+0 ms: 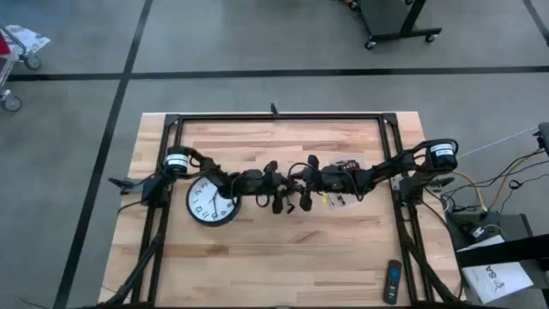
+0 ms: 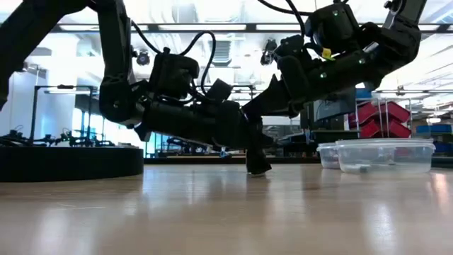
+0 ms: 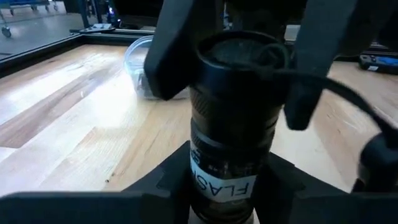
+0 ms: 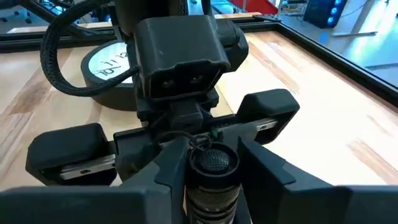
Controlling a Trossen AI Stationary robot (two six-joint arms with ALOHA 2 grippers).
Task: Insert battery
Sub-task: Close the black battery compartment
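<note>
Together, the left hand (image 1: pixel 281 202) and right hand (image 1: pixel 302 199) meet over the middle of the wooden counter (image 1: pixel 283 257), both pinching one black flashlight (image 3: pixel 231 124) between them. Its body stands gripped in the left hand's fingers (image 3: pixel 163 180), while the right hand's fingers (image 4: pixel 264 168) close around its end. A wall clock (image 1: pixel 211 202) lies flat beside the left arm, and a clear plastic container (image 2: pixel 386 154) sits near the right arm.

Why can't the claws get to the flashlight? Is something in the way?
Nothing visible is in the way. Both already hold the flashlight: the left gripper and the right gripper are clamped on it mid-table, between the clock and the container.
</note>
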